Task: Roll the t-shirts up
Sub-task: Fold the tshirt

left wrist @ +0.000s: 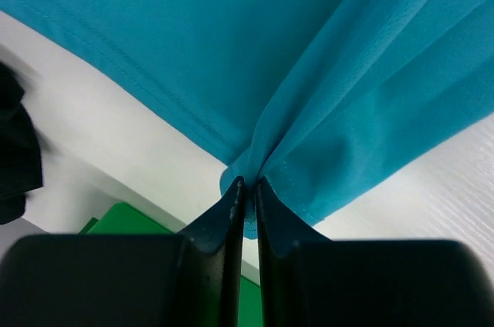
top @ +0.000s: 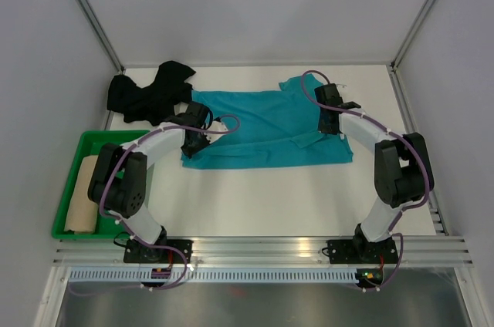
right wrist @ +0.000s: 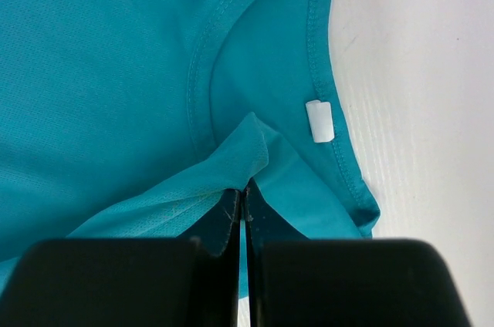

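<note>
Left gripper (left wrist: 248,182) has its two dark fingers (left wrist: 220,223) drawn almost together, a thin slit between them, and pinches the hem of the teal t-shirt (left wrist: 309,72). The cloth gathers into folds that run down to the tips, and a sliver of teal shows in the slit. From above, this gripper (top: 196,140) sits at the left edge of the teal t-shirt (top: 262,126), close to its near left corner.

Right gripper (right wrist: 241,190) is closed tight, with a raised fold of the same shirt caught between its tips, just near of the collar (right wrist: 324,72). A small white label (right wrist: 319,121) is sewn inside the collar band. In the overhead view the right gripper (top: 330,125) is at the shirt's right end, where the neck opening lies.

The teal shirt lies spread on the white table (top: 270,196), across its middle and toward the far side, mostly flat, with the collar at the far right.

The black t-shirt (top: 147,96) lies crumpled at the far left corner of the table, touching the teal shirt's far left edge. A blurred dark piece of it (left wrist: 15,150) shows at the left of the left wrist view.

The tan t-shirt (top: 83,196) lies rolled into a cylinder inside the green tray (top: 116,136), at the near left of the table, well apart from the teal shirt.
</note>
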Motion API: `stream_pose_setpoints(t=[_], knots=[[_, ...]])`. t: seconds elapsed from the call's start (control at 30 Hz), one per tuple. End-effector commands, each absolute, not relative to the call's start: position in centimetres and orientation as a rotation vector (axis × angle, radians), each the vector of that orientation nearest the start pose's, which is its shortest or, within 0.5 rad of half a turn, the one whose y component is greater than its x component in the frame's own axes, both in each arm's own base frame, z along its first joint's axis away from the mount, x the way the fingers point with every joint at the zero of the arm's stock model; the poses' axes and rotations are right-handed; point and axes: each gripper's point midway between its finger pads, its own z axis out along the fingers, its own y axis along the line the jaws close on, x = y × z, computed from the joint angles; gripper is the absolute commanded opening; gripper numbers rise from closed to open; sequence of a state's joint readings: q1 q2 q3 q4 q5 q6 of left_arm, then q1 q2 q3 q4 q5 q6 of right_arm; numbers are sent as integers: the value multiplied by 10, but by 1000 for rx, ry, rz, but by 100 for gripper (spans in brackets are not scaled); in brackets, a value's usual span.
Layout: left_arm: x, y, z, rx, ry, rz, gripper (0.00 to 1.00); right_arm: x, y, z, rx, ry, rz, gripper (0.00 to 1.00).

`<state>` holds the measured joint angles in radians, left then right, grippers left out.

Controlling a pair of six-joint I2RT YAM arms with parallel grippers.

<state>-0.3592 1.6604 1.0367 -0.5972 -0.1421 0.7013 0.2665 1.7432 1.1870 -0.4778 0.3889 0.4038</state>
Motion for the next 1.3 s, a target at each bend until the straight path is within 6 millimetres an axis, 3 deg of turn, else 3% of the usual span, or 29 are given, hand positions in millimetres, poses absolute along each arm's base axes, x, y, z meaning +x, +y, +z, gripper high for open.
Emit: stream_pose_setpoints(t=[0.0,0.07,0.3,0.43,0.53,0.63,0.8,0.87,1.03,1.07,1.2,1.27], knots=[[360,-66,61,1313,2374,360,16,414,57,80,306,2435,-216,0],[369,-61,62,1272,2360,398,23,414,59,80,306,2433,-206,0],[414,-34,70,1006,2368,479,27,418,63,76,311,2443,-183,0],[419,-34,80,957,2353,465,45,421,65,81,318,2433,-176,0],[415,-36,85,946,2350,432,56,423,65,82,320,2429,-166,0],[407,-40,92,921,2360,390,55,424,68,79,324,2437,-156,0],[368,-66,96,984,2355,170,51,429,68,78,354,2439,-166,0],[349,-72,81,1060,2372,164,51,430,68,76,365,2441,-172,0],[329,-67,43,1116,2458,189,51,439,65,69,425,2454,-192,1],[328,-63,37,1116,2476,213,50,440,64,68,441,2454,-200,4],[331,-57,21,1134,2494,261,49,457,61,61,494,2444,-170,39],[331,-59,21,1130,2491,250,49,472,57,63,516,2439,-146,42]])
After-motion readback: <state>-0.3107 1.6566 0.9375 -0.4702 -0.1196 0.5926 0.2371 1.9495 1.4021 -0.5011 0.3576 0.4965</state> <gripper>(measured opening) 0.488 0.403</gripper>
